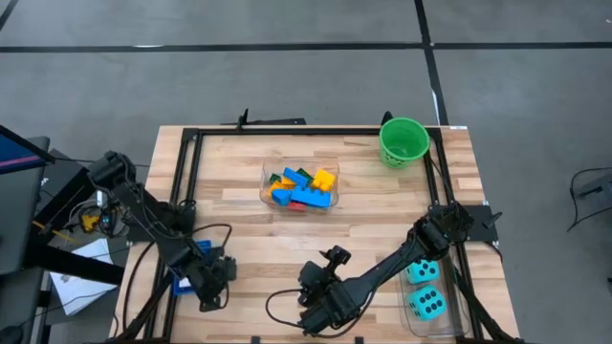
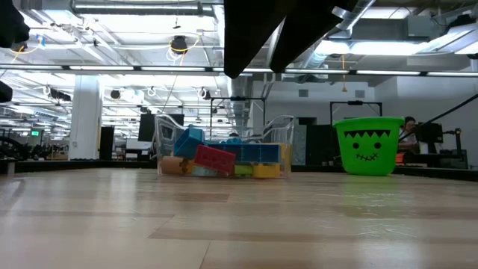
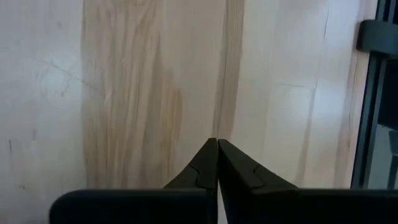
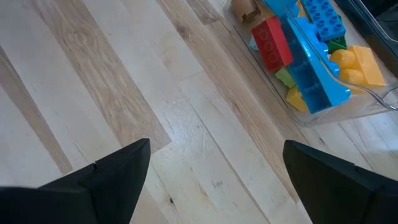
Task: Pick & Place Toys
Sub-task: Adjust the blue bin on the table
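Left gripper [image 3: 217, 163] pinched closed, empty; right gripper [image 4: 216, 163] spread wide, empty — aim it squarely over bricks [image 4: 303, 43] before lowering.

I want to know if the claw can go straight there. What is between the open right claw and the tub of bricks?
Nothing: bare wood between the right gripper and the tub of bricks, in the right wrist view.
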`<act>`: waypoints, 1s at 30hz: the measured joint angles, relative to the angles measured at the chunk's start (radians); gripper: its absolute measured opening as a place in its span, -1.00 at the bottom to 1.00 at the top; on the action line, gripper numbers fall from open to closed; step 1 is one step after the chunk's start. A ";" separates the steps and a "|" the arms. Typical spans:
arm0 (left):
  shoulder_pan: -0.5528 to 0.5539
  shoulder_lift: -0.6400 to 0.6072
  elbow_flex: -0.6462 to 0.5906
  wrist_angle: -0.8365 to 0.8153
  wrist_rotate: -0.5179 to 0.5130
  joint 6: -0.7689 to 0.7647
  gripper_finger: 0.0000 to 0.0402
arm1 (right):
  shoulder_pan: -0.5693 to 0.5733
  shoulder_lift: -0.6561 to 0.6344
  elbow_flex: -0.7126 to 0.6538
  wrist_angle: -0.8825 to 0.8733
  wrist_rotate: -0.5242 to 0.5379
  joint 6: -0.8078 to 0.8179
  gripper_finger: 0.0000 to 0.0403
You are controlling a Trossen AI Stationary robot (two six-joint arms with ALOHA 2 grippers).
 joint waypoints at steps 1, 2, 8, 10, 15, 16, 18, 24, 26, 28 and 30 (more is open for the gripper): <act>0.000 -0.004 0.000 -0.006 0.000 -0.001 -1.00 | 0.000 0.000 0.000 0.000 0.000 0.000 0.78; 0.000 -0.007 0.000 -0.016 0.002 -0.004 -1.00 | 0.000 0.000 0.000 0.000 0.000 0.000 0.78; 0.000 -0.009 0.000 -0.091 0.054 -0.027 -1.00 | 0.000 0.000 0.000 0.000 0.000 0.000 0.78; 0.000 -0.009 0.000 -0.094 0.065 -0.028 -1.00 | 0.000 0.000 0.000 0.000 0.000 0.000 0.78; 0.000 -0.009 0.000 -0.107 0.101 -0.032 -1.00 | 0.000 0.000 0.000 0.000 0.000 0.000 0.78; 0.000 -0.009 0.000 -0.110 0.109 -0.039 -1.00 | 0.000 0.000 0.000 0.000 0.000 0.000 0.78; 0.000 -0.009 0.000 -0.115 0.129 -0.053 -1.00 | 0.000 0.000 0.000 0.000 0.000 0.000 0.78; 0.000 -0.009 0.000 -0.112 0.100 -0.032 -1.00 | 0.000 0.000 0.000 0.000 0.000 0.000 0.78; -0.001 -0.009 0.000 -0.097 0.092 -0.017 -0.99 | 0.000 0.000 0.000 0.000 0.000 0.000 0.78; -0.001 -0.016 0.000 -0.085 0.076 -0.002 -0.99 | 0.000 0.000 0.000 0.000 0.000 0.000 0.78; -0.001 -0.030 0.000 -0.085 0.053 0.000 -0.99 | 0.000 0.000 0.000 0.000 0.000 0.000 0.78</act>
